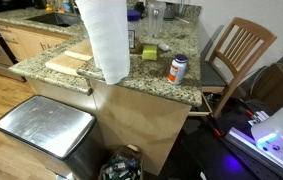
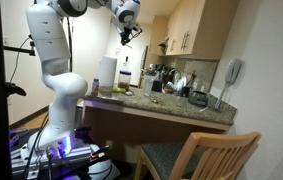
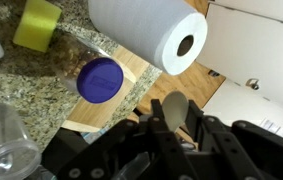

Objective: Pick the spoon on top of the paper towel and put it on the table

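Your fingers [image 3: 195, 120] look closed narrowly on the brown spoon [image 3: 174, 108], held in the air clear of the paper towel [image 3: 141, 28], so the pick seems done; lowering it onto the bench [image 3: 39, 92] and releasing remain.

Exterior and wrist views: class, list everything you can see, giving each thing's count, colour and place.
paper towel roll: one, white, upright on the counter beside the board
board: one, pale wood, flat on the counter
bottle: one, white with a blue cap, near the counter's edge
sponge: one, yellow-green, on the counter
counter: one, speckled granite
bin: one, silver lid, on the floor by the counter
chair: one, wooden, at the counter's end
robot arm: one, white, beside the counter
gripper: one, dark, above the roll; open or shut unclear
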{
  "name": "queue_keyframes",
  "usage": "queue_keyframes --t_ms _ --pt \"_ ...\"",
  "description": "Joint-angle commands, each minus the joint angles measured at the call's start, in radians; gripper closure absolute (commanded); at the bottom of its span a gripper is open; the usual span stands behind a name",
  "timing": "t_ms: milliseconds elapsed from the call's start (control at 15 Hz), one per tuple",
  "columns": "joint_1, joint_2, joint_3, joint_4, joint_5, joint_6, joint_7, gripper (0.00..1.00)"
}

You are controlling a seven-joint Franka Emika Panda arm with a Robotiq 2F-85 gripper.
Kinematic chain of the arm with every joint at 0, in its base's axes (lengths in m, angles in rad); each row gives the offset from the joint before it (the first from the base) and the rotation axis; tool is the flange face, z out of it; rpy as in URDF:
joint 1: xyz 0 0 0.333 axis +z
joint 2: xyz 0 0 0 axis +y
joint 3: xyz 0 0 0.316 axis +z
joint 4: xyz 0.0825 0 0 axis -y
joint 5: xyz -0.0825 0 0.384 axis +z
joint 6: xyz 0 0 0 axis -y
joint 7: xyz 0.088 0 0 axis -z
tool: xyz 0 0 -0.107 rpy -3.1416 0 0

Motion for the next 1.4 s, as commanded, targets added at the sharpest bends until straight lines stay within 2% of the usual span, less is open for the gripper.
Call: queue_keyframes --t_ms 0,200,267,400,467,600,733,1000,1067,1267,1333 --pt "-0.094 0.078 -0.077 0.104 0.029 -0.115 0.07 0.95" --pt "-0.145 0.112 -0.109 0.122 0.064 -0.143 0.161 0.95" --pt "-0.144 0.076 -0.091 0.083 0.037 -0.11 0.1 0.79" --pt "-0.159 0.096 -0.099 0.093 0.052 -0.116 0.127 0.79" --pt "-0.159 0.1 -0.098 0.095 0.052 -0.116 0.136 0.95" --pt "-0.178 0.148 -0.099 0.123 0.024 -0.158 0.261 0.95" --pt "-0.197 0.189 -0.11 0.13 0.019 -0.164 0.331 0.95" --pt "-0.221 0.278 -0.119 0.156 0.069 -0.206 0.472 0.95" --pt "-0.217 0.229 -0.108 0.107 0.041 -0.155 0.416 0.79" --pt "-0.219 0.27 -0.11 0.127 0.05 -0.166 0.455 0.79" --pt "-0.224 0.284 -0.117 0.135 0.082 -0.188 0.465 0.95"
